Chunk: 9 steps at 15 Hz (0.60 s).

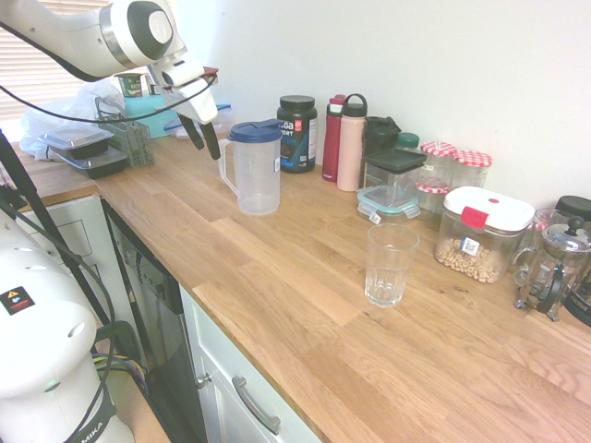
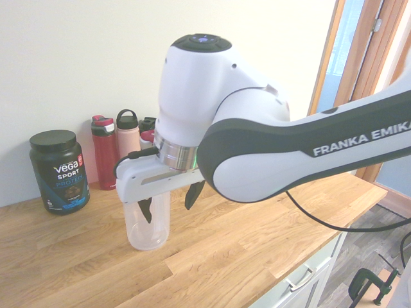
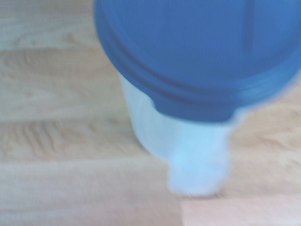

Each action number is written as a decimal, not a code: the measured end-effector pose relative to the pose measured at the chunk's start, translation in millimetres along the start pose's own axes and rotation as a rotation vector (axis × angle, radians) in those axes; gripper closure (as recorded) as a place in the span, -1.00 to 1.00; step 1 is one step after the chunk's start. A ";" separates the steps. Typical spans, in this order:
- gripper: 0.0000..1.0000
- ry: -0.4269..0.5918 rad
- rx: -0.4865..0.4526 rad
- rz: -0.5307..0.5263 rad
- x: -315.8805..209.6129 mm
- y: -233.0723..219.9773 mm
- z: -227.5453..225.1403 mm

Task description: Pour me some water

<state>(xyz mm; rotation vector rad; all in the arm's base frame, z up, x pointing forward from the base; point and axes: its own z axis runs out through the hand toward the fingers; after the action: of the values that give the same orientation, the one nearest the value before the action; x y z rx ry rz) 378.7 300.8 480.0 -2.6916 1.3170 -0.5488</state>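
Note:
A clear plastic pitcher [image 1: 254, 171] with a blue lid [image 1: 255, 131] stands on the wooden counter, its handle turned toward my arm. An empty drinking glass [image 1: 389, 265] stands to its right, nearer the counter's front. My gripper [image 1: 204, 137] hangs open just left of the pitcher's handle, at lid height, with nothing between its fingers. In the second exterior view the gripper [image 2: 169, 202] is in front of the pitcher [image 2: 148, 228] and hides its upper part. The wrist view shows the blue lid [image 3: 197, 52] and the pale handle [image 3: 197, 160] from close by, blurred.
Behind the pitcher stand a black protein tub [image 1: 297, 132], a red bottle [image 1: 332, 138] and a pink bottle [image 1: 351, 143]. Food containers [image 1: 391, 185], a jar of nuts [image 1: 480, 235] and a French press [image 1: 554, 268] sit to the right. Trays [image 1: 88, 148] lie far left.

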 end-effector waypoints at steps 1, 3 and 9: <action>-1.00 0.003 -0.002 0.004 0.9 -5.0 9.7; 1.00 0.010 -0.009 0.011 6.3 -12.6 28.6; 1.00 0.023 0.008 0.010 16.0 -19.8 51.8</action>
<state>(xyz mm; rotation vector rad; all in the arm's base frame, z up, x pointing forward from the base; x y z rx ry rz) 421.0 296.9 441.0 -2.6787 1.3296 -0.5840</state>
